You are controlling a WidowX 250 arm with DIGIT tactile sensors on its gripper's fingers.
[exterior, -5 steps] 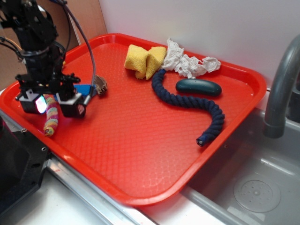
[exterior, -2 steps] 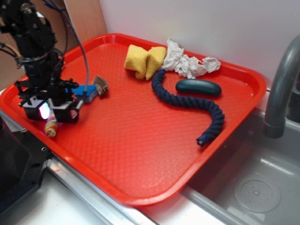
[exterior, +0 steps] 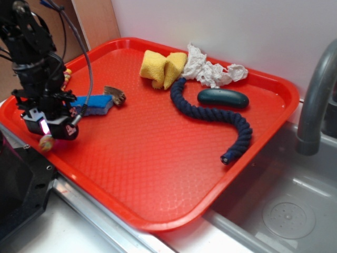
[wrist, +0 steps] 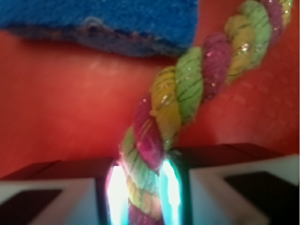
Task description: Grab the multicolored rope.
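The fingers (wrist: 140,197) pinch the multicolored rope (wrist: 187,93); blue sponge (wrist: 98,21) just beside it.

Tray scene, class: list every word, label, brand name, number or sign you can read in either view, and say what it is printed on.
None can be read.
The red tray, dark blue rope, yellow cloth, blue sponge and multicolored rope show no print.
The gripper, closed on the multicolored rope, shows only glowing pads, with no lettering visible.
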